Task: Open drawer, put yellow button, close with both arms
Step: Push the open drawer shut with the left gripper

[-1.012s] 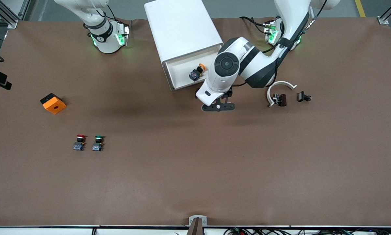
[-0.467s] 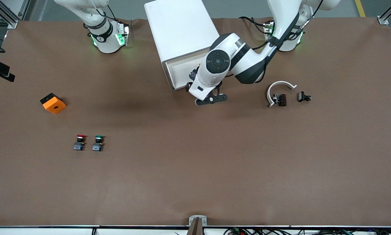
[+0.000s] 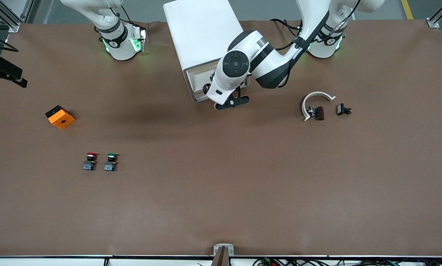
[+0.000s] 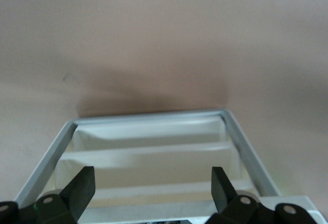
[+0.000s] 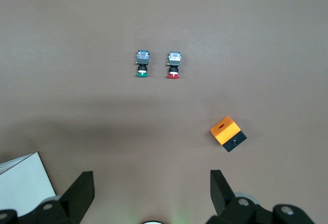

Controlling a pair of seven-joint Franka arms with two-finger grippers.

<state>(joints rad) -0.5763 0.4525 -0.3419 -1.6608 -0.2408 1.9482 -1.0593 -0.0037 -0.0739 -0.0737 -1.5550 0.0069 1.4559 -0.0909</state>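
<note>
The left gripper [image 4: 151, 190] hangs wide open and empty over the open drawer [image 3: 196, 79]. The yellow button is hidden under that arm. The right gripper [image 5: 151, 193] waits above the table [image 3: 221, 184], open and empty.

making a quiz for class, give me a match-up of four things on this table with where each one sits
Things:
1. orange block
2. green button
3. white curved piece
4. left gripper

Places:
A. over the open drawer
B. beside the red button
C. toward the left arm's end of the table
D. toward the right arm's end, farther from the front camera than the buttons

Pairs: 1-D, 2-B, 3-C, 4-A
</note>
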